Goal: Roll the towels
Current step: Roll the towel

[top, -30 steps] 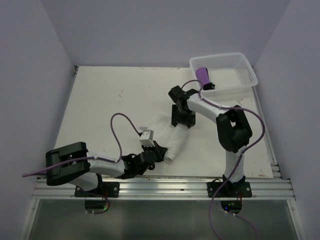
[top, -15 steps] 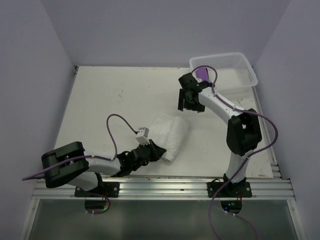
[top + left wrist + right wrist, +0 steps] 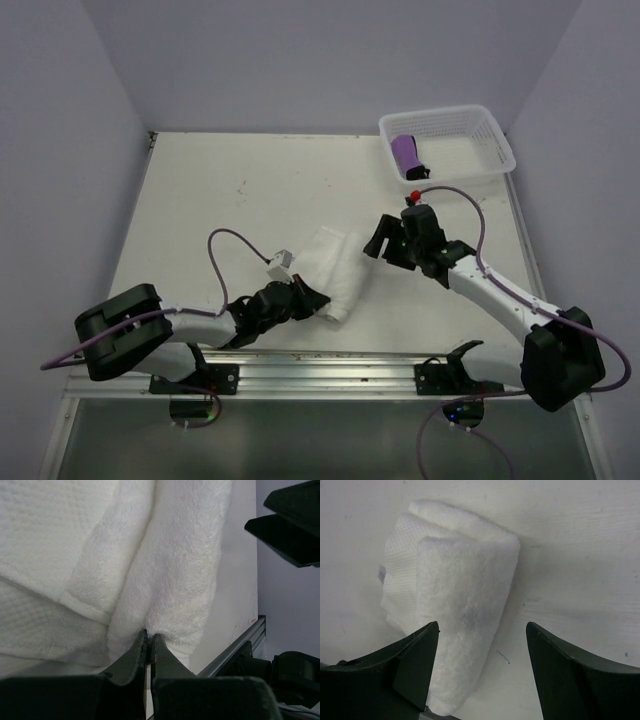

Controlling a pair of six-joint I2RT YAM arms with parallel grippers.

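The white towel [image 3: 338, 270] lies as a loose roll on the table, filling the left wrist view [image 3: 150, 560] and standing left of centre in the right wrist view [image 3: 460, 600]. My left gripper [image 3: 310, 298] is shut, its tips [image 3: 149, 634] pressed into a fold at the roll's near end; no cloth shows between them. My right gripper [image 3: 385, 245] hangs open just right of the roll, its jaws wide [image 3: 482, 626] with the roll's right edge and bare table between them. The purple towel [image 3: 405, 153] lies rolled in the basket.
The white perforated basket [image 3: 497, 140] stands at the back right corner. An aluminium rail [image 3: 330, 372] runs along the near table edge, close behind the left gripper. The right gripper shows as dark shapes [image 3: 290, 522] in the left wrist view.
The right arm swung from beside the basket down to the towel's right side, jaws open. The left gripper stayed shut at the roll's near end, and the roll looks about as wide as before.
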